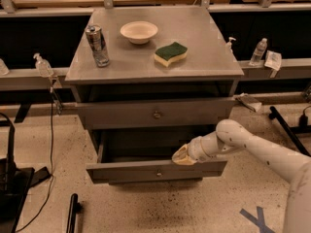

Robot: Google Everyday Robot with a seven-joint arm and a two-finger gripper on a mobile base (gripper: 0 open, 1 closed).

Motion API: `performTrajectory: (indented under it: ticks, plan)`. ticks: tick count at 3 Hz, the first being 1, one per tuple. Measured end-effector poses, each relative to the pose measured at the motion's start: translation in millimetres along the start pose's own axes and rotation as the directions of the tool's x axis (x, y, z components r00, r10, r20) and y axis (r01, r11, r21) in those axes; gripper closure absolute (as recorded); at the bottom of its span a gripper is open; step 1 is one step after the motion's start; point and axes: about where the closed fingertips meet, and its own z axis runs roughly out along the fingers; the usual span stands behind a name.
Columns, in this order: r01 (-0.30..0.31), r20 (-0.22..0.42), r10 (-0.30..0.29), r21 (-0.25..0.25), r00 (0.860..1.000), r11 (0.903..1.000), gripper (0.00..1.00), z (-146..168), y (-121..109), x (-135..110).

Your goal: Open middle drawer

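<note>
Overhead lighting, warm and moderately dim, is shown: the cabinet top towards 12 o'clock is rendered duller than the floor, with faint sheen. Deep shadow is cast beneath its overhang and inside the middle drawer. The pale gripper, at 5 o'clock on that drawer's upper edge, is lit against the dark cavity.
</note>
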Motion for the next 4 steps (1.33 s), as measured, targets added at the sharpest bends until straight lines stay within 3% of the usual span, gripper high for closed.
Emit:
performTrajectory:
  ticks: [1,2,4]
  plan:
    - [0.032,0.004,-0.033,0.013,0.999,0.9994,1.00,-9,11,-16]
    - [0.060,-0.015,-0.060,0.008,0.998,0.9982,1.00,-9,-4,-20]
    - [0.012,-0.078,-0.017,-0.058,0.997,0.9983,1.00,13,-36,-4]
